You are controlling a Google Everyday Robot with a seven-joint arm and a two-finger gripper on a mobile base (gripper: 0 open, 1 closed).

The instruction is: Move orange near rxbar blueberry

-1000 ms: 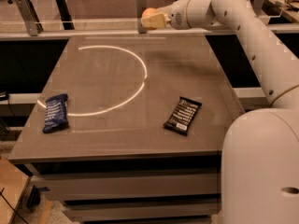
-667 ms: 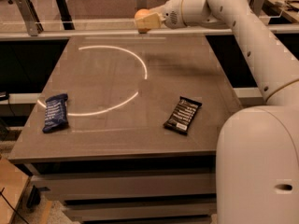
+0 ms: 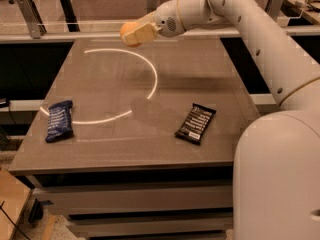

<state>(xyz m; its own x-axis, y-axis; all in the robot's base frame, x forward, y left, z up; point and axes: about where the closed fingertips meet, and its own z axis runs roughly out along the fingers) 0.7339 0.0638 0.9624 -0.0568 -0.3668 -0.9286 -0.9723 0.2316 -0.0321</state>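
Observation:
My gripper (image 3: 134, 34) is shut on the orange (image 3: 128, 30) and holds it in the air above the far middle of the table. Only the orange's left side shows past the cream fingers (image 3: 142, 33). The rxbar blueberry (image 3: 59, 120), a dark-blue wrapper with white lettering, lies flat near the table's left front edge, well to the left of and nearer than the gripper.
A black-wrapped bar (image 3: 196, 123) with white lettering lies on the right front part of the grey table (image 3: 165, 79). A bright arc of light (image 3: 150, 79) crosses the tabletop. My white arm (image 3: 260, 39) reaches in from the right. A rail (image 3: 60, 24) runs behind the table.
My gripper has carried the orange to the left and nearer, from just right of the far edge's middle to above the table's far middle. Both bars have stayed in place.

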